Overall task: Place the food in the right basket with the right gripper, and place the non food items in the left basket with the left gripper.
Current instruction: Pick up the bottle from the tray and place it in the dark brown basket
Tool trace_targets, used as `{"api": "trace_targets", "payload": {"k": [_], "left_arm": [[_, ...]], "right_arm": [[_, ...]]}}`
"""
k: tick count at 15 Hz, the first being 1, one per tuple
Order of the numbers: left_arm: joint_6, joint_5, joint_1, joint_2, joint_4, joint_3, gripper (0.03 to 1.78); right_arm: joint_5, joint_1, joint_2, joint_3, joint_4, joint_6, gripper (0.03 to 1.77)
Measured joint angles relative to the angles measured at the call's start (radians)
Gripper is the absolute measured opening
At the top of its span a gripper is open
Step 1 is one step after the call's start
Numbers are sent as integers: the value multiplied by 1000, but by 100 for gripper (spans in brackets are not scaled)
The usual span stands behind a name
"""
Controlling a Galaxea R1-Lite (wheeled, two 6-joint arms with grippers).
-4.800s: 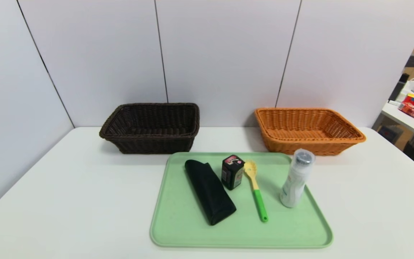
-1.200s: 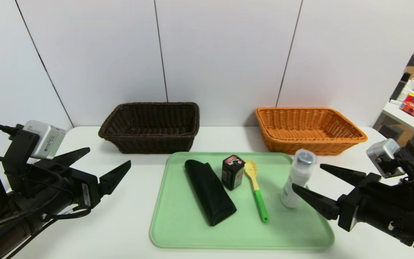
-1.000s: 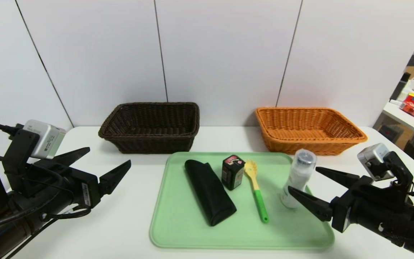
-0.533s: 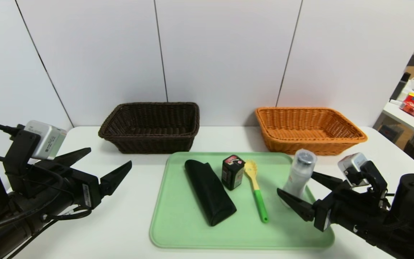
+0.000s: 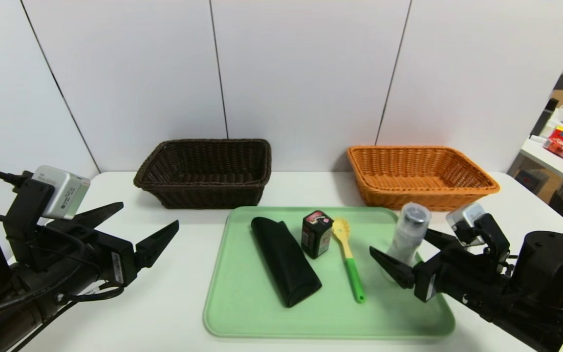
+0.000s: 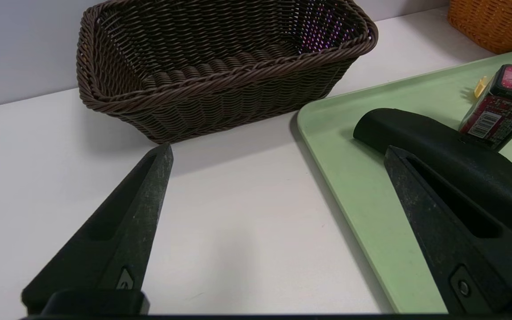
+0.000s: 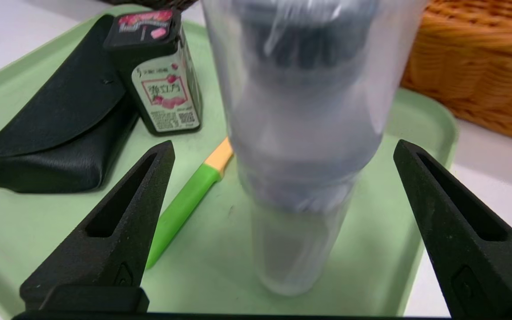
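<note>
Bottle (image 7: 305, 146) now between wide-open fingers of right gripper (image 5: 399, 240), ungripped, with left gripper (image 5: 150, 212) open beside tray (image 5: 330, 328): apparently the wrong arm for non-food.

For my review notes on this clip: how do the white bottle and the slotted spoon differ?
The white bottle stands upright, while the slotted spoon lies flat.
The bottle has a clear cap; the spoon has a green handle.
The bottle is between the right gripper's open jaws, whereas the spoon is outside them.
Both are on the green tray.
</note>
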Motion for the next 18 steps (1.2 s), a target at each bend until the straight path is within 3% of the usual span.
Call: {"api": "trace_targets", "payload": {"k": [18], "left_arm": [[1, 3, -9, -2, 1, -3, 169]], "right_arm": [[-65, -11, -23, -77, 22, -21, 170]]}}
